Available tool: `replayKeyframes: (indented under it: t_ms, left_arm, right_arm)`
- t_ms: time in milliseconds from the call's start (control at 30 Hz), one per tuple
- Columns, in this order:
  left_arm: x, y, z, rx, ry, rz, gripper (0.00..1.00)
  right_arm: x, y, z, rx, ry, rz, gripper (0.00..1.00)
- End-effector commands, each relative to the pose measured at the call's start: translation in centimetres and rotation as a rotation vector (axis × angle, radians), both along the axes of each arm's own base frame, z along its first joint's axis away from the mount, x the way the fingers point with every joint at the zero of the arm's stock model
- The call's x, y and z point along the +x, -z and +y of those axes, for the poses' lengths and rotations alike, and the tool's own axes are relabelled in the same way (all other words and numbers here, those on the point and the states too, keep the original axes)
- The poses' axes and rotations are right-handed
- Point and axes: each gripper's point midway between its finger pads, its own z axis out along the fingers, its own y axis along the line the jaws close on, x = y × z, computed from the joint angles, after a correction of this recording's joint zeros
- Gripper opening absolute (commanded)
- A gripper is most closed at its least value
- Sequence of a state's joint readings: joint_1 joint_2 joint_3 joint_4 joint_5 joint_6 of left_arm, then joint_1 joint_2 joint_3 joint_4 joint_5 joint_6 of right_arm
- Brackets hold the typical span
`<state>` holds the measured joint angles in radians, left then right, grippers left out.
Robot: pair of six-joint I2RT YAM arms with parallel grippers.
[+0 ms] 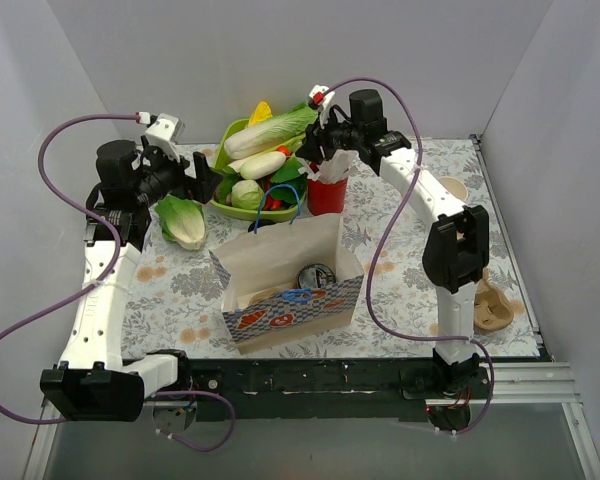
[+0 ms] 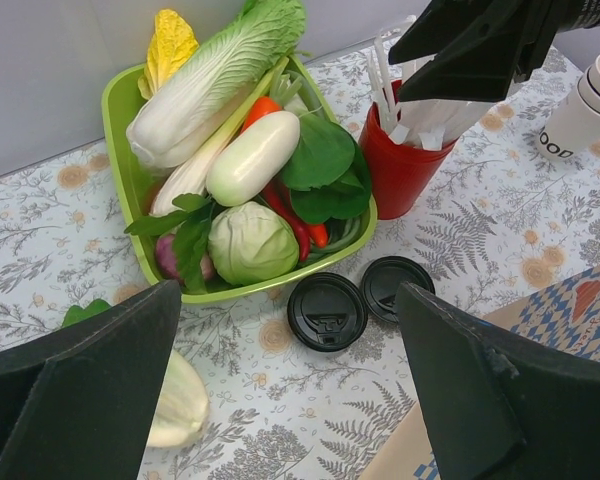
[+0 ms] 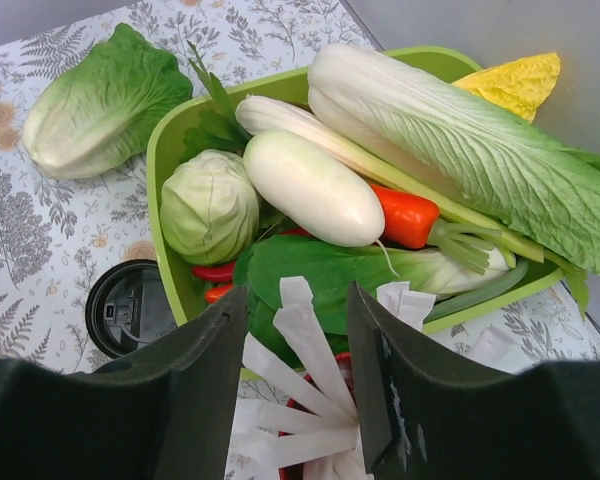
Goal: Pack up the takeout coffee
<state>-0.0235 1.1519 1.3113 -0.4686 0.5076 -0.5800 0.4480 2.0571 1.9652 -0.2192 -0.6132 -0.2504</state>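
Observation:
The takeout coffee point(image 1: 315, 277) shows as a round dark lid inside the open paper bag point(image 1: 280, 262) at the table's middle front; its cup body is hidden by the bag walls. My left gripper point(image 1: 206, 178) is open and empty, above the table left of the bag. In the left wrist view it point(image 2: 285, 300) hovers near two loose black lids point(image 2: 326, 311). My right gripper point(image 1: 316, 147) is closing just above the red straw holder point(image 1: 327, 195). In the right wrist view its fingers point(image 3: 297, 292) straddle several white wrapped straws point(image 3: 310, 350) as they close.
A green basket point(image 1: 225, 208) of vegetables stands at the back. A loose lettuce point(image 1: 183, 222) lies left of the bag. Stacked white cups point(image 2: 583, 112) stand to the right of the holder. A tan object point(image 1: 490, 308) lies at the right edge.

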Motion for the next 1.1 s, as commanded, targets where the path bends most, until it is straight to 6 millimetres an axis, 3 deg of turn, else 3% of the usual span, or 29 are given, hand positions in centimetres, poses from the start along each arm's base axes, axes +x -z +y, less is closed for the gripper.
replayKeyframes:
  t_ms: [0,233,267,333,433,467,533,867,1067]
  left_arm:
    - [-1.0,-1.6,0.3,-0.003,0.008,-0.037,0.90]
    - [-1.0,-1.1,0.1,-0.012,0.020,-0.025,0.90]
    - [-0.7,-1.1,1.1,-0.012,-0.008,-0.023,0.90]
    - [-0.7,-1.0,1.1,-0.013,-0.008,-0.020,0.90]
    - [-0.7,-0.8,1.2,-0.013,-0.010,-0.017,0.90]
    - [-0.7,-0.9,1.2,-0.015,-0.007,-0.018,0.90]
    - [-0.6,-0.8,1.3,-0.018,-0.009,-0.016,0.90]
    - [-0.6,-0.7,1.0,-0.036,0.008,-0.017,0.90]
    - [-0.8,-0.6,0.7,-0.043,0.019,-0.020,0.90]
  right_arm:
    - [0.9,-1.5,1.2,0.053,-0.010,-0.036,0.51]
    - [1.9,-0.8,1.9,0.053,0.000,-0.040,0.45]
    - [2.0,-0.8,1.9,0.054,0.001,-0.042,0.44]
    - [2.1,-0.5,2.0,0.053,0.000,-0.039,0.41]
    - [2.1,-0.7,2.1,0.055,-0.002,-0.041,0.26]
    - [2.1,-0.8,2.1,0.058,-0.003,-0.042,0.13]
    - [2.1,-0.9,2.0,0.061,0.003,-0.042,0.02]
    - [1.1,-7.8,1.4,0.132,0.012,-0.165,0.01]
    - [0.7,-10.2,0.6,0.163,0.047,-0.192,0.01]
